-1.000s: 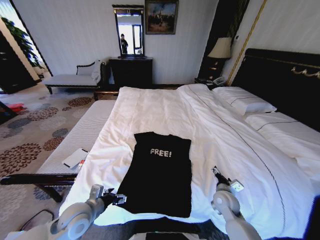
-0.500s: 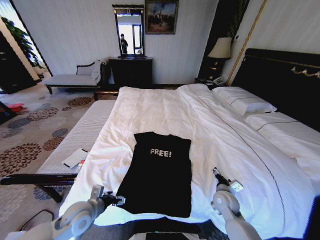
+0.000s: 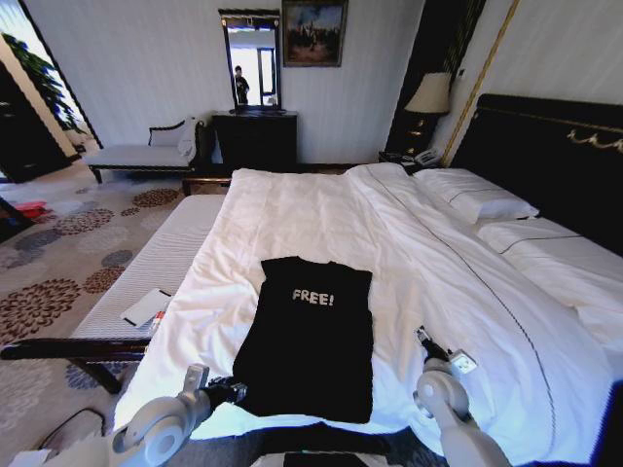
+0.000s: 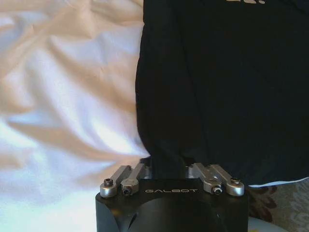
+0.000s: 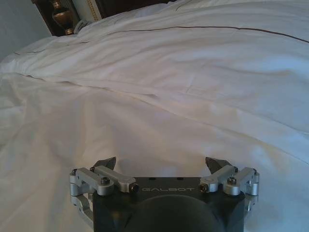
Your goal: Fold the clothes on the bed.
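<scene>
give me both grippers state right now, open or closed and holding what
Left gripper: at the black T-shirt near corner; grip cannot be told.
Right gripper: open, holding nothing, over the white duvet.

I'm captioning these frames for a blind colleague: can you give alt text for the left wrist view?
The left tool sits at the near hem corner of the black T-shirt, fabric between its fingers. The shirt lies flat on the bed's white duvet.
</scene>
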### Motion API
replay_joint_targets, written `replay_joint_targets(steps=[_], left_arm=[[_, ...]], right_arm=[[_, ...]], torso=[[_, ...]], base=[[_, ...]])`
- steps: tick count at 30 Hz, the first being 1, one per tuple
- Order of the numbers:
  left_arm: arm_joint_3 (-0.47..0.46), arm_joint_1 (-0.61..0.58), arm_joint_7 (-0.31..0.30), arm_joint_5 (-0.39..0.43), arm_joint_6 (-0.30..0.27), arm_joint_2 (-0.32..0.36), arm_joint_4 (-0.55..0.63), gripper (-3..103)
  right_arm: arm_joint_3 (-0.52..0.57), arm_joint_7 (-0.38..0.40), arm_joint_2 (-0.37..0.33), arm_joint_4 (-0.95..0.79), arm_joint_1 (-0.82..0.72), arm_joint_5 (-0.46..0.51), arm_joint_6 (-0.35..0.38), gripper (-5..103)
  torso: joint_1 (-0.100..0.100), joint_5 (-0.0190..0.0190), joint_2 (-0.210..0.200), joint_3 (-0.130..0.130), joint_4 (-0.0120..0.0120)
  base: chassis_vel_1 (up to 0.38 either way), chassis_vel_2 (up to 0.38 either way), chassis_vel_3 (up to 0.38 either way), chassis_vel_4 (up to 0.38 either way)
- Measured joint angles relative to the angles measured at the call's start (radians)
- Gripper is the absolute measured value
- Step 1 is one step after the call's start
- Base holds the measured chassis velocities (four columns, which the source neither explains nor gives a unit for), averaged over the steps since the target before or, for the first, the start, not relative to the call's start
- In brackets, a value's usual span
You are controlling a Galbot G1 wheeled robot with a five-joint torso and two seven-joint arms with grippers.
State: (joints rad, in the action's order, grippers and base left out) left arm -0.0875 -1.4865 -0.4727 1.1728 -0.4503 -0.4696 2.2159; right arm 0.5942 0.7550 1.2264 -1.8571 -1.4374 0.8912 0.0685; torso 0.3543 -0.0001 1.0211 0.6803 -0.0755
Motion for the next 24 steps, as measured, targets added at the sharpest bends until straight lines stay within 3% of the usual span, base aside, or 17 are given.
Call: replay_joint_targets(steps=[2,5,7,9,15,18,24], left_arm=[[-0.003,-0.004,-0.001,0.0,0.0,0.002,0.003,32],[-0.024,-0.029,-0.015,-0.003,0.002,0.023,0.035,15],[-0.025,-0.03,-0.017,-0.003,0.002,0.025,0.037,15],[-0.035,-0.046,-0.042,-0.001,-0.007,0.053,0.069,2],[-0.041,-0.059,-0.052,-0.028,-0.028,0.118,0.106,0],[-0.03,-0.054,-0.012,-0.091,-0.04,0.204,0.121,0],[-0.022,-0.054,0.034,-0.137,-0.05,0.277,0.15,0]], right_arm=[[0.0,0.0,0.0,0.0,0.0,0.0,0.0,100],[0.001,0.001,0.0,0.001,-0.001,-0.001,0.002,100],[0.001,0.001,0.0,0.001,0.0,-0.001,0.002,100],[0.001,0.002,-0.001,0.002,0.003,-0.001,0.004,100],[-0.006,0.006,-0.001,0.009,0.008,-0.009,0.01,100],[-0.019,0.007,0.004,0.019,0.012,-0.028,0.013,100],[-0.028,0.008,0.013,0.023,0.019,-0.034,0.016,100]], torso=[[0.0,0.0,0.0,0.0,0.0],[0.0,0.0001,0.0,0.0,0.0],[0.0,0.0001,0.0,0.0,0.0],[0.0,0.0001,0.0,0.0,0.0],[0.0,-0.0001,0.0,0.0,0.0001],[0.0,0.0,0.0,0.0,-0.0001],[0.0,0.0001,0.0,0.0,0.0]], base=[[0.0,0.0,0.0,0.0],[0.0,0.0,0.0,0.0],[0.0,0.0,0.0,0.0],[0.0,0.0,0.0,0.0],[0.0,0.0,0.0,0.0],[0.0,0.0,0.0,0.0],[0.0,0.0,0.0,0.0]])
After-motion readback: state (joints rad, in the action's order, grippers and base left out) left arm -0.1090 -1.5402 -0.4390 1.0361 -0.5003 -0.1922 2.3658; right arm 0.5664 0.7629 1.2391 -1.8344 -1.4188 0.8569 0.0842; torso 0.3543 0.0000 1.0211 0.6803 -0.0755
